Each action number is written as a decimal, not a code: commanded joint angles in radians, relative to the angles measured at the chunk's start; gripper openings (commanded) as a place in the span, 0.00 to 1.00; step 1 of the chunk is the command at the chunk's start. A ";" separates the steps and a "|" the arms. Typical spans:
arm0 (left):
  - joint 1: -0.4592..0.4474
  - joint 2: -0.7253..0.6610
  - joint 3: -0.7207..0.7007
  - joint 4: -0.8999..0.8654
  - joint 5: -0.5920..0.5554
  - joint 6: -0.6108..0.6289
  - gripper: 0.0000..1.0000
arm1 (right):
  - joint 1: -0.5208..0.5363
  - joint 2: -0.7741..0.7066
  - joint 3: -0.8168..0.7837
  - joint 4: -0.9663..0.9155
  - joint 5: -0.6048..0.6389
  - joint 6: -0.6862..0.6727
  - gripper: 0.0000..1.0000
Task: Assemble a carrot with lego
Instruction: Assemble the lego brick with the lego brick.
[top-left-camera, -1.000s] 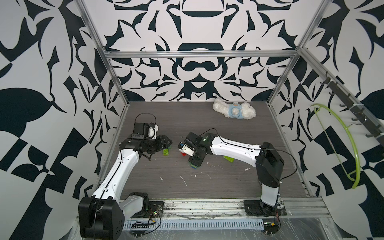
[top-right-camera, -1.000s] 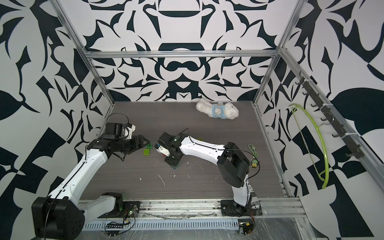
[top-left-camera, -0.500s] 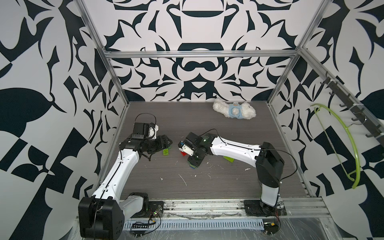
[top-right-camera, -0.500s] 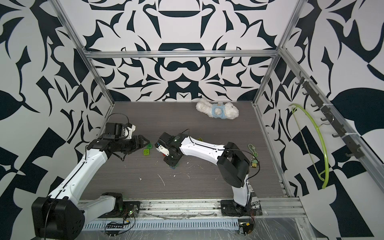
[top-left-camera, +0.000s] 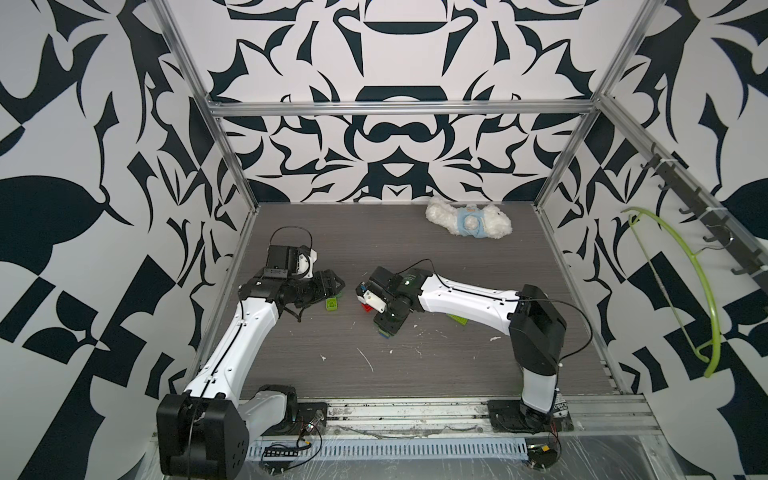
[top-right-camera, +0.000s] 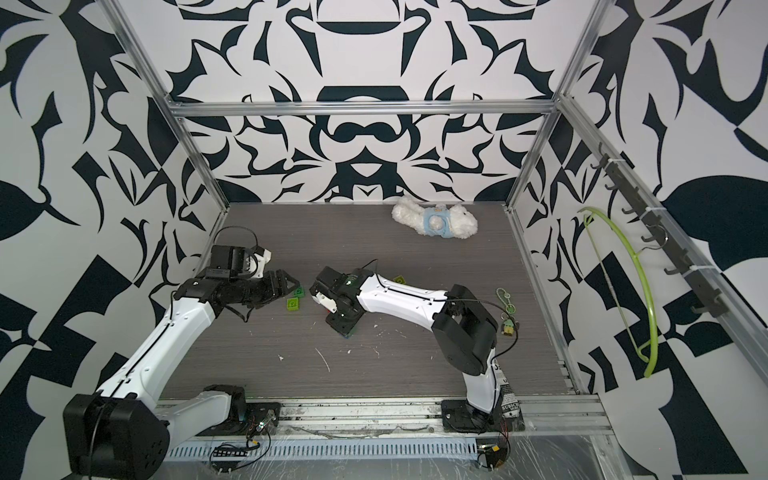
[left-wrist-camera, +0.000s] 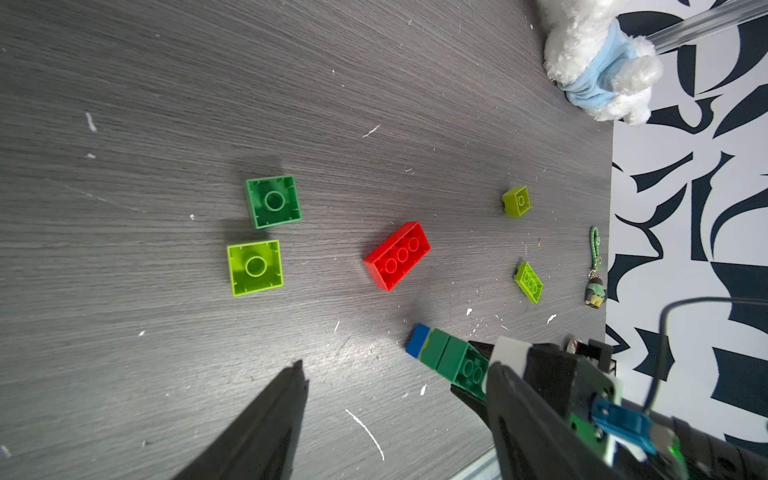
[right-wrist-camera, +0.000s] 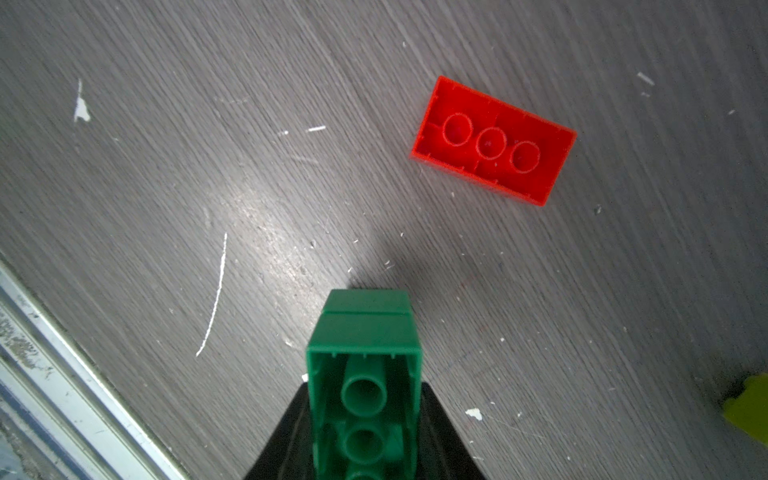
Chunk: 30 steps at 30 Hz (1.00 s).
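Observation:
My right gripper (right-wrist-camera: 365, 399) is shut on the part-built carrot (left-wrist-camera: 446, 357), a stack with a blue tip, a lime layer and dark green bricks. The stack tilts with its blue tip down near the table, and its hollow underside faces the right wrist camera. A red oblong brick (right-wrist-camera: 494, 141) lies studs-down just beyond it. My left gripper (left-wrist-camera: 395, 370) hovers open and empty close to a dark green square brick (left-wrist-camera: 273, 201) and a lime square brick (left-wrist-camera: 254, 267). In both top views the grippers (top-left-camera: 332, 286) (top-left-camera: 386, 328) face each other mid-table.
A small lime brick (left-wrist-camera: 516, 201) and a lime oblong brick (left-wrist-camera: 528, 281) lie farther right. A white plush toy (top-left-camera: 467, 222) rests at the back. A keychain (top-right-camera: 508, 316) lies by the right edge, and a green hanger (top-left-camera: 702, 291) hangs outside.

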 joint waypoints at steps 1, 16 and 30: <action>0.004 -0.020 -0.011 0.003 0.006 0.006 0.76 | 0.013 0.102 -0.074 -0.110 -0.017 0.015 0.14; 0.005 -0.009 -0.005 0.006 -0.001 0.001 0.76 | 0.007 0.079 -0.006 -0.105 0.005 -0.090 0.23; 0.004 0.028 0.039 0.015 -0.017 -0.010 0.76 | -0.012 -0.081 0.090 -0.082 -0.041 -0.158 0.77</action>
